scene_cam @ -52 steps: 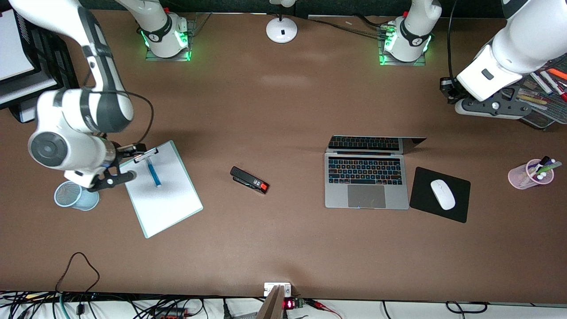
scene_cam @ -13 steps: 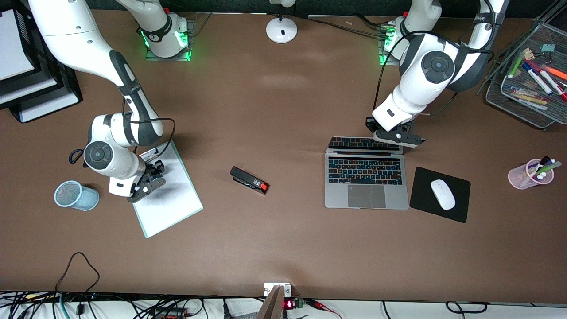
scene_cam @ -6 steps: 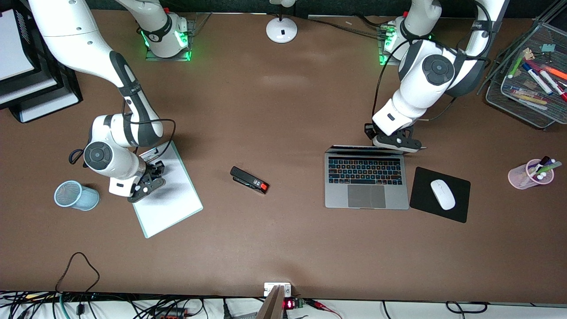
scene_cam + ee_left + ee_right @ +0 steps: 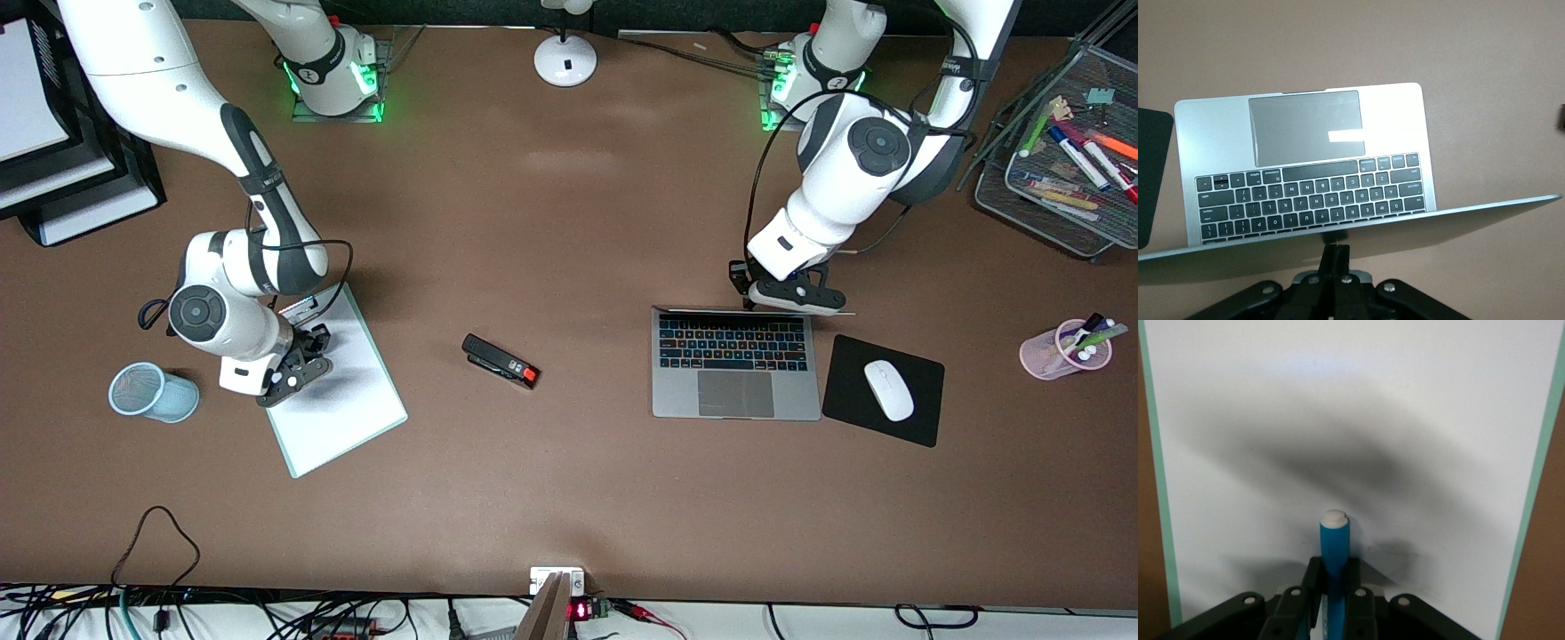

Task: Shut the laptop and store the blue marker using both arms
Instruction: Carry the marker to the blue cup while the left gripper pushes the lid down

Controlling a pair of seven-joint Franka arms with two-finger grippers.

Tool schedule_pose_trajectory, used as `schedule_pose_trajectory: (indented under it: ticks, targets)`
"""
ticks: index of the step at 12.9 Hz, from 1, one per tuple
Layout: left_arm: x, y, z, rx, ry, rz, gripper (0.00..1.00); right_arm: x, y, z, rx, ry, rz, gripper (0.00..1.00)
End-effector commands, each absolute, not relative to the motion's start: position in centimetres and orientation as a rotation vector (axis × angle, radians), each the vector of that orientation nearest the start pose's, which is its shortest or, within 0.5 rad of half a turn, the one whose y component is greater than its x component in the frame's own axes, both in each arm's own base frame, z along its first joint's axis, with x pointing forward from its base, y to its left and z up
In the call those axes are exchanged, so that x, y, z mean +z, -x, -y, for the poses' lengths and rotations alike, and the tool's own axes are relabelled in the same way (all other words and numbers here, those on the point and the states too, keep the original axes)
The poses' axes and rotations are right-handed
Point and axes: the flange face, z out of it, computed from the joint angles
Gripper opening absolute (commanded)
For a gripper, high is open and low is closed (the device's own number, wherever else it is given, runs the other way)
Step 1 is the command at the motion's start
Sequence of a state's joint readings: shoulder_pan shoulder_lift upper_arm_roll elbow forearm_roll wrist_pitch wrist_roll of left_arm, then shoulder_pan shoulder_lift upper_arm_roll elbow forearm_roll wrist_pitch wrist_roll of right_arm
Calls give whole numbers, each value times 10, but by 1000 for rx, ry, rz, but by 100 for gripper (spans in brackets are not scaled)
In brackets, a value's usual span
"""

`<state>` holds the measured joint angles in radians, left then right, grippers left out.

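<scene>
Toward the left arm's end of the tabletop, about midway between the robots' edge and the front camera's edge, the laptop (image 4: 734,364) sits open, its lid tipped up so steeply that the front view shows only the lid's thin edge. The left gripper (image 4: 789,297) is at that lid edge, its black fingers (image 4: 1335,257) pressed together against the lid's back (the left wrist view looks over the lid onto black keys and a smooth grey trackpad). By my judgement the closing step is partway through; next the lid needs a steady push down toward the keyboard without skidding the slim metal base on the brown table (image 4: 569,489).

Toward the right arm's end, the blue marker (image 4: 1334,550) is pinched between the right gripper's (image 4: 298,360) fingers (image 4: 1313,577), white tip pointing out over the white paper of the clipboard (image 4: 342,418). Whether it has left the paper I cannot tell. The marker is a slick round plastic barrel, so a firm pinch matters. Storing looks barely begun; the pale blue mesh cup (image 4: 153,393) just beside the clipboard seems the likely home, calling for a lift, a short carry and an upright drop.

A black stapler (image 4: 500,361) lies between the two work areas, and a white mouse (image 4: 888,390) rests on its black pad (image 4: 925,427) beside the laptop.
</scene>
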<state>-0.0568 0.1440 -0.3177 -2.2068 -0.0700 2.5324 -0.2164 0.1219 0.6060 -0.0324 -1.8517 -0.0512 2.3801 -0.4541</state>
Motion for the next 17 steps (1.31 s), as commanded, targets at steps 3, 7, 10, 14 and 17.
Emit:
schedule_pose_trajectory:
  ticks: [3,7,10,14,17]
  targets:
    - [320,-533,194,-268,3269,-139,0,263,-641,-59,30,3008,1000,0]
    - [304,-542,186,-299,3268,-126,0,329,-649,-46,13,2859,1086,0]
    - [295,-547,187,-335,3279,-116,0,370,-662,-10,-2,2728,1195,0]
    - [289,-558,190,-370,3289,-116,0,409,-661,43,-139,2485,1432,0]
    - [285,-569,191,-384,3286,-131,0,437,-661,92,-259,2328,1623,0]
